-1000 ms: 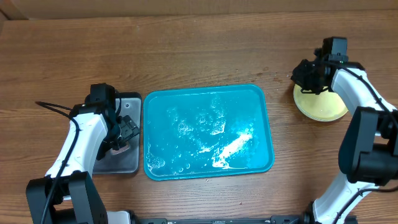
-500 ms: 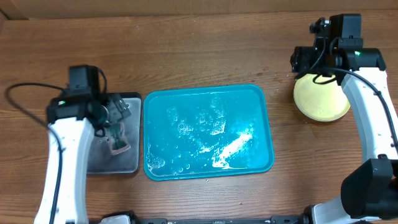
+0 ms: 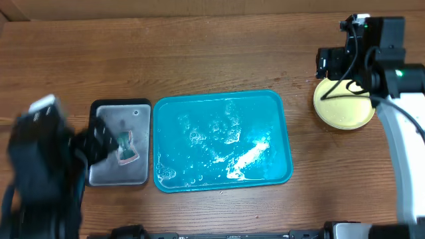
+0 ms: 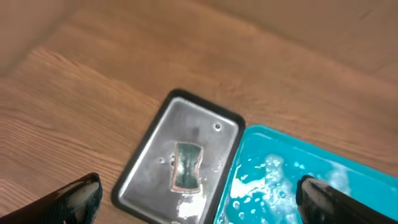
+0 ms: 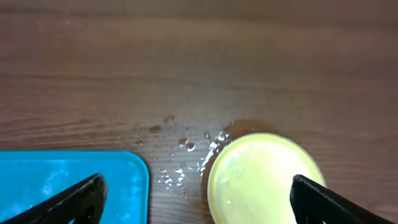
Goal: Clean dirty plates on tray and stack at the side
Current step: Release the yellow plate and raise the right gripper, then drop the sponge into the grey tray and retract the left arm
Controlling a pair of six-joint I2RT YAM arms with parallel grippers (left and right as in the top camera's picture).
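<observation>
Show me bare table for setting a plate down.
Free: the wide wood strip beyond teal tray and grey metal tray; a narrower, water-spotted gap between teal tray and yellow plate. Crowded: the two trays sit almost rim to rim.

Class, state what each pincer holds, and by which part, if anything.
Nothing is held. The left pincer and right pincer are open and empty; the sponge lies loose on the metal tray.

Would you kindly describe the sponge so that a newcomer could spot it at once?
Find the large teal tray in the middle. Beside it on the left arm's side sits a smaller grey metal tray, and the sponge lies on it. It is the only thing there: small, greenish, pinched at the waist.
</observation>
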